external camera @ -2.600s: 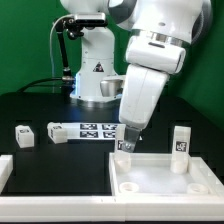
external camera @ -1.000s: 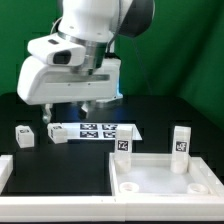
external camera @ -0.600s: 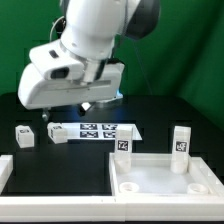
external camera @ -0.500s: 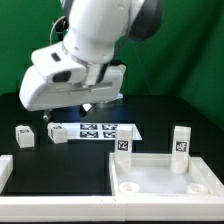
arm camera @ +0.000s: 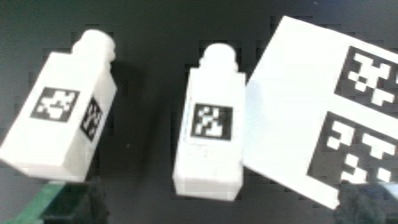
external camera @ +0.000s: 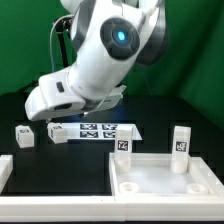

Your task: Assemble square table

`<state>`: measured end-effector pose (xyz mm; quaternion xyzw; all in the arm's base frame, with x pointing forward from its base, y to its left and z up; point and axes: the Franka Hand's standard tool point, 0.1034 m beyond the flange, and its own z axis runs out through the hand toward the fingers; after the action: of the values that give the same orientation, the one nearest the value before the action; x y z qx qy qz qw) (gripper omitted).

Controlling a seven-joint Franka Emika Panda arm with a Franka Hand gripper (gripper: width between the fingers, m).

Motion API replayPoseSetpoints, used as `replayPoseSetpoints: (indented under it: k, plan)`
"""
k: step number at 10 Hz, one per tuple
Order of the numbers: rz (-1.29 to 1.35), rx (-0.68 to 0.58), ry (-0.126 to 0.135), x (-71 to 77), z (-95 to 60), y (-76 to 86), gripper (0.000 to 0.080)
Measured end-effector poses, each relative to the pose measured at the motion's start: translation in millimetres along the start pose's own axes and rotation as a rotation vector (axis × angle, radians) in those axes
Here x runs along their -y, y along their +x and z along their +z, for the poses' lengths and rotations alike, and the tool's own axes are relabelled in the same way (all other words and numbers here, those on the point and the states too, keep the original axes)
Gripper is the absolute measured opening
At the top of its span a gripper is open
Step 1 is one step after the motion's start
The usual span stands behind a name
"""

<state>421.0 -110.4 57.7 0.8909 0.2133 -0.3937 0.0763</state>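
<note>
white arm (external camera: 100,60): fills the upper middle of the exterior view, bent over toward that view's left, wrist rolled so a blue light (external camera: 122,37) faces the camera.
black table (external camera: 60,165): carries every part.
square tabletop (external camera: 160,161): seen in the exterior view only; lies rim up at the front on that view's right, well apart from the claw.
marker board (external camera: 100,129): flat behind the tabletop; the wrist view shows its tags large.
left standing leg (external camera: 124,146): upright at a far corner of the tabletop.
right standing leg (external camera: 181,140): upright at the other far corner.
outer loose leg block (external camera: 22,135): lying at the exterior view's left.
inner loose leg block (external camera: 57,132): lying just beside the marker board.
claw (arm camera: 217,204): the wrist view shows its fingertips (arm camera: 63,205); spread wide, gripping nothing, above both loose blocks.
change: earlier the claw was down at the left standing leg; the arm has since swung left and tilted; the parts have not moved.
</note>
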Motion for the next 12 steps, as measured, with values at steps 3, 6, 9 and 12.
replayPoseSetpoints:
  k: [3, 6, 9, 12]
  plan:
    - [0.000, 0.002, 0.000, 0.1, 0.9, 0.1, 0.0649]
    - [0.055, 0.062, 0.031, -0.7, 47.5, -8.8, 0.0649]
    - [0.083, 0.097, 0.061, 10.0, 67.8, -1.0, 0.0649]
    - [0.068, 0.104, 0.061, 9.3, 71.6, 0.7, 0.0623]
